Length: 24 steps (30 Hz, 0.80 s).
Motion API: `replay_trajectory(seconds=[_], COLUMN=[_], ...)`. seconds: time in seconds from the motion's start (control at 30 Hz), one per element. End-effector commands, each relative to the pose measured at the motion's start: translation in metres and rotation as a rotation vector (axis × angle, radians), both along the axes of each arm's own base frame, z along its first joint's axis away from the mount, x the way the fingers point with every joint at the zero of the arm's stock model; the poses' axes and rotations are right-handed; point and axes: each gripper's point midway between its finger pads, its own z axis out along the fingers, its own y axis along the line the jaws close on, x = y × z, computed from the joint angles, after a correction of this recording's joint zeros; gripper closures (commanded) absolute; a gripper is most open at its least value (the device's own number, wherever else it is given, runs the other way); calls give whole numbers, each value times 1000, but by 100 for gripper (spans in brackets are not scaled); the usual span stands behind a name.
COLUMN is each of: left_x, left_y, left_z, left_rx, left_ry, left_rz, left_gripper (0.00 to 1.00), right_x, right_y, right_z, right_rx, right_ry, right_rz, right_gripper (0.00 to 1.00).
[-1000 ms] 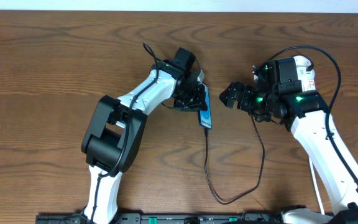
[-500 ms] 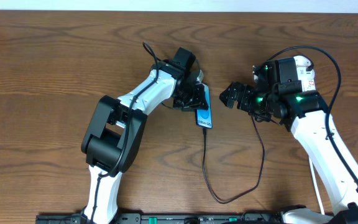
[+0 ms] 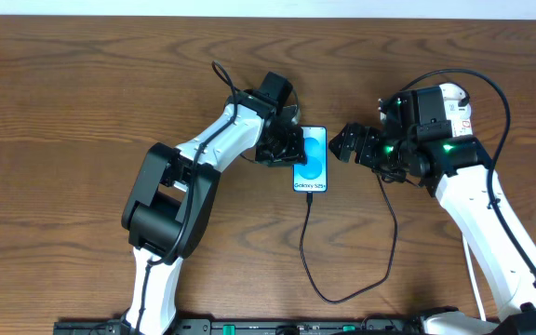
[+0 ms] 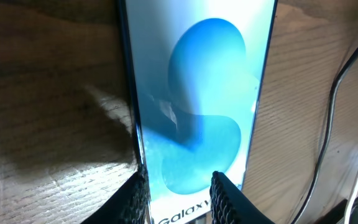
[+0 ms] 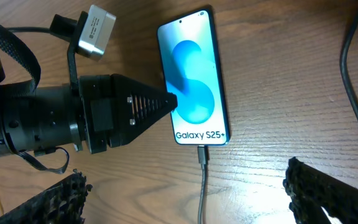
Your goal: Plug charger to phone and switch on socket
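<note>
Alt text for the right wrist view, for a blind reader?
A phone lies screen-up on a wooden table, showing a blue swirl and "Galaxy S25+", with a thin black cable plugged into its bottom edge. The left hand points at the phone's side; the open right hand frames the bottom corners.

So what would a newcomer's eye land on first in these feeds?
The phone, lying screen-up mid-table, stands out first, its bright blue display vivid against the dark wood. The charger meets its bottom edge and trails off in a long black loop, while the left gripper and right gripper flank it closely on either side.
</note>
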Motion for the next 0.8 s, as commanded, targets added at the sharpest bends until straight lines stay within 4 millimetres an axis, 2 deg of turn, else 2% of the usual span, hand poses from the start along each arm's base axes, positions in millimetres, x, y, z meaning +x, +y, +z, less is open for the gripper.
replay_trajectory(seconds=[0.0, 0.17, 0.23, 0.27, 0.33, 0.37, 0.43, 0.47, 0.5, 0.6, 0.7, 0.77], left_x=[-1, 3, 7, 15, 24, 33, 43, 47, 52, 59, 62, 60], left_y=[2, 14, 26, 41, 59, 76, 95, 106, 117, 140, 161, 170], left_z=[-6, -9, -6, 2, 13, 31, 55, 69, 87, 125, 152, 160], left_rx=[23, 85, 129, 182, 247, 304, 361, 388, 409, 439, 464, 465], left_ry=[-7, -35, -43, -72, -113, -168, -239, -280, -330, -425, -490, -496], left_rz=[-10, -18, 2, 30, 60, 82, 125, 151, 183, 253, 313, 332], left_gripper=[67, 64, 61, 56, 48, 34, 12, 9, 9, 9, 8, 9], right_x=[0, -3, -4, -4, -3, -1, 3, 5, 8, 13, 22, 38], right_y=[-2, -11, -17, -22, -29, -41, -57, -65, -77, -106, -145, -170], right_z=[4, -1, -4, -3, 1, 7, 15, 20, 26, 34, 43, 51], right_rx=[-9, -56, -81, -90, -102, -128, -171, -197, -234, -332, -441, -488], right_ry=[-15, 4, 13, 12, 13, 18, 28, 38, 57, 135, 214, 195], right_rz=[6, -18, -28, -26, -30, -45, -68, -76, -81, -87, -152, -216], right_gripper=[1, 1, 1, 1, 1, 1, 1, 1, 1, 1, 1, 1])
